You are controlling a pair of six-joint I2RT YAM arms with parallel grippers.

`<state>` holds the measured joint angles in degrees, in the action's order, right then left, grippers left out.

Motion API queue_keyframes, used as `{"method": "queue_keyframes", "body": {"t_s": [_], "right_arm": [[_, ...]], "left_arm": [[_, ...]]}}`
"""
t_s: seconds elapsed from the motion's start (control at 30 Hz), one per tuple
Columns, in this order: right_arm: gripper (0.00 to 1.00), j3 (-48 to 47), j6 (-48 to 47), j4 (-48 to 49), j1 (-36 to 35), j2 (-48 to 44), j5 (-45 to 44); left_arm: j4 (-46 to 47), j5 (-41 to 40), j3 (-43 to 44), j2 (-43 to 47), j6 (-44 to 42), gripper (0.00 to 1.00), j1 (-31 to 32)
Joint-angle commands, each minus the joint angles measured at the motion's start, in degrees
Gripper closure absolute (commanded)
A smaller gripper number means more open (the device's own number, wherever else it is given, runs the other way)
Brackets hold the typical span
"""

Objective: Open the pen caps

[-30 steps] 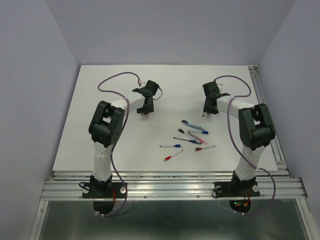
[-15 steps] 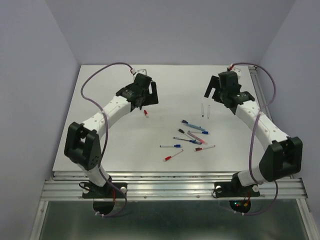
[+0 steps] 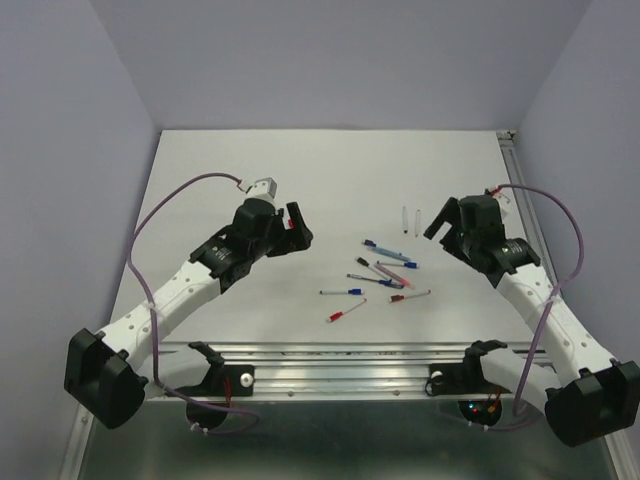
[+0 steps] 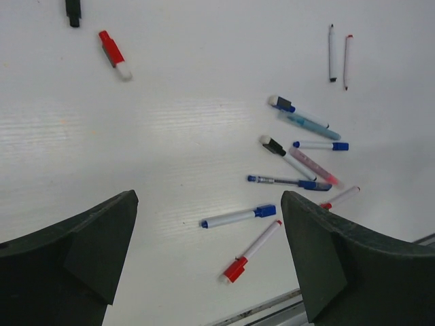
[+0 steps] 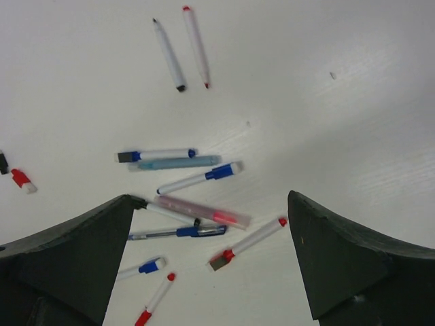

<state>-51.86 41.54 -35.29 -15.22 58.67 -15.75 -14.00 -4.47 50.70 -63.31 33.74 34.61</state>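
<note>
White pens (image 4: 234, 217) with blue, red, black caps (image 4: 266, 211); white table (image 4: 170, 102).

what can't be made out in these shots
- black cap: left wrist view, cut off by the top edge.
- blue-capped pen: right wrist view, one end hidden behind a finger of the right hand.
- pens: top view, too small to tell which are capped.

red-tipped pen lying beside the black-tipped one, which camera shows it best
Right wrist: the red-tipped pen lies large and whole there, its tip clear. Left wrist shows the same pen small, near the upper right. Top external gives only a pale sliver.
</note>
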Motion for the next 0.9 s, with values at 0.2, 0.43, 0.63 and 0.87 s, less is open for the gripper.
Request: {"method": "queue_keyframes", "body": {"t_s": [0.2, 0.43, 0.63, 0.87], "right_arm": [[0.11, 12.3, 17.0, -6.7, -2.0, -0.4, 1.0], [0.28, 13.1, 23.8, -6.6, -8.0, 7.1, -3.7], [0.36, 12.0, 29.3, -8.5, -11.8, 13.0, -6.9], [0.48, 14.6, 30.0, -2.8, -11.9, 15.9, -6.7]], "left_arm": [[5.0, 0.2, -3.1, -3.0, 0.5, 0.01, 3.8], [6.2, -0.6, -4.3, -4.5, -0.5, 0.01, 3.8], [6.5, -0.1, -4.7, -4.5, -1.2, 0.01, 3.8], [6.7, -0.5, -5.7, -3.6, -1.0, 0.01, 3.8]]}}
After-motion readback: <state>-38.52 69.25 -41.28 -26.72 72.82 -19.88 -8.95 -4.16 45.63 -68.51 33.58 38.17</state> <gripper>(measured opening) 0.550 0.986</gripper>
